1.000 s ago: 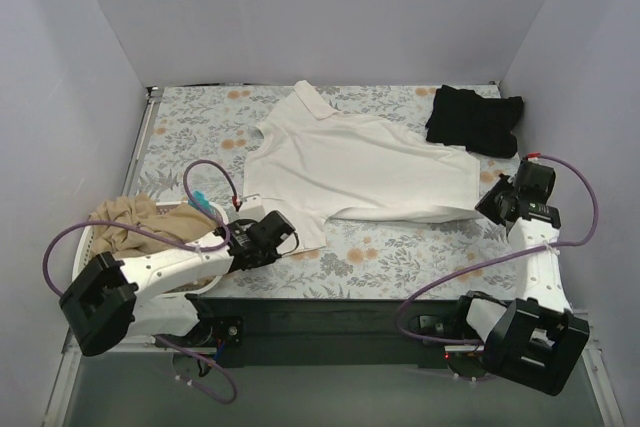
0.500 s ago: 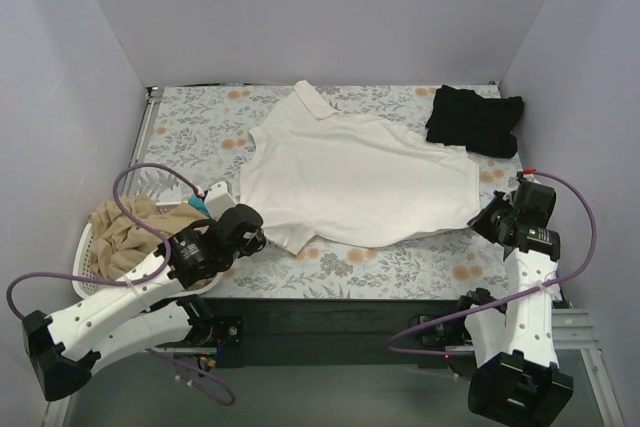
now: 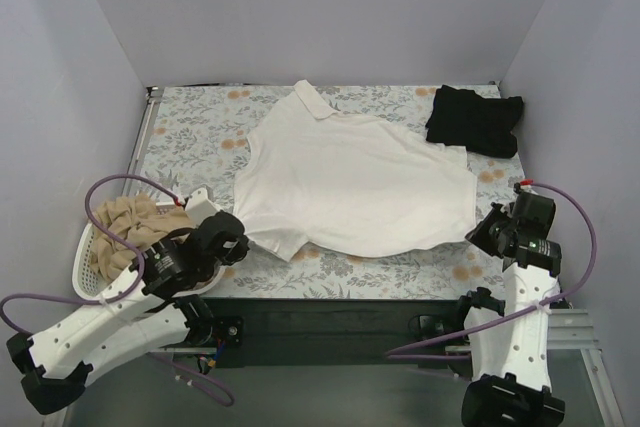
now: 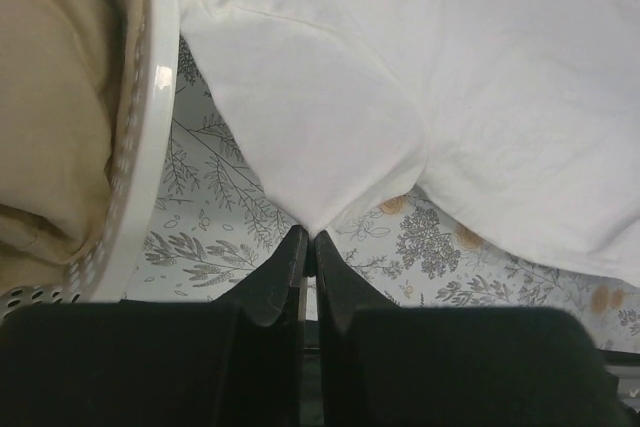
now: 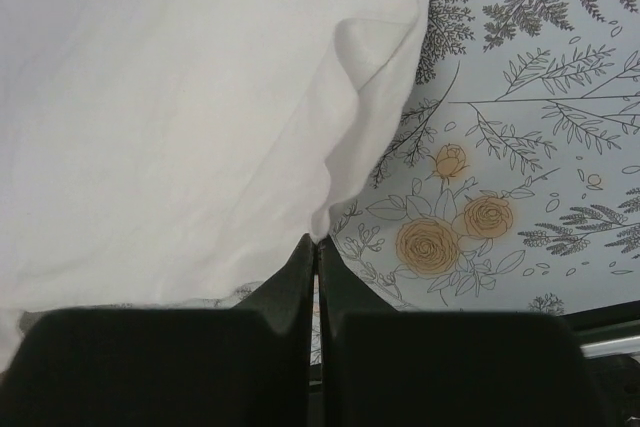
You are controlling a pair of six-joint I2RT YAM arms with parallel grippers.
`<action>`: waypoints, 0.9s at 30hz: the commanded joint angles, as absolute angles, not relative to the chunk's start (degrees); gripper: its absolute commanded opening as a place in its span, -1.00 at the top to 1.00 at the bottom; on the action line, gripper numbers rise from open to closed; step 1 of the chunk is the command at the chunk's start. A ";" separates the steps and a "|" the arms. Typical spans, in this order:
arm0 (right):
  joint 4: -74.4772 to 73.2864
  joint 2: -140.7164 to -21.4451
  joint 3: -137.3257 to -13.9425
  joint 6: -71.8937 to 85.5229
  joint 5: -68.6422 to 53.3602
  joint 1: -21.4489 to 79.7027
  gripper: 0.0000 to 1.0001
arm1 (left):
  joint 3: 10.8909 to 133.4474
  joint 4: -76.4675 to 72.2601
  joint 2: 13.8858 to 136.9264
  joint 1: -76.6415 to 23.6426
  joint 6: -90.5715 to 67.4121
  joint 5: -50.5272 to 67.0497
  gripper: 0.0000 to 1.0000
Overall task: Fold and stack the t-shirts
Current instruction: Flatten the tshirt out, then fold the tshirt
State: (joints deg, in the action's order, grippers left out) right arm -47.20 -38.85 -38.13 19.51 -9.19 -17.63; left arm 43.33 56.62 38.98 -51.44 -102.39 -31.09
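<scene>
**A:** What could go wrong from here?

**B:** My left claw (image 4: 308, 237) is pinched shut on the very tip of a corner of the white t-shirt (image 3: 360, 182), at the bottom centre of the left wrist view. My right claw (image 5: 316, 242) is closed the same way on another corner. Each bite takes only a sliver of cloth. I'd judge a quick lift, or a pull that stretches the shirt between the two, could slip a corner free.

**A:** Anything nearby to mind?

**B:** The basket (image 4: 150, 127) has its rim just beside my left claw, along the left of that frame, with the tan t-shirt (image 3: 130, 227) heaped in it. A swing that way might knock it. The black t-shirt (image 3: 475, 119) lies folded at the upper right of the overhead view, just beside the white one's far sleeve. I can't tell whether they touch, so dragging the white could disturb it.

**A:** How does the white one look?

**B:** It is spread mostly flat across the middle of the table (image 3: 190, 127), collar toward the upper centre. The near edge sags in a curve between my claws, and there is a small crease by the right corner.
</scene>
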 commanded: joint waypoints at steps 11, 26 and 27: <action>-48.97 -38.49 -40.87 18.63 -9.32 -17.93 0.97 | 49.56 49.15 45.43 -51.15 -95.90 -30.05 1.00; -38.41 -60.90 -47.71 16.00 -7.64 -17.93 0.97 | 53.88 31.31 63.71 -41.24 -80.87 -28.93 1.00; -38.06 -63.26 -48.42 15.82 -7.82 -17.93 0.97 | 53.70 30.42 63.89 -38.78 -80.16 -27.61 1.00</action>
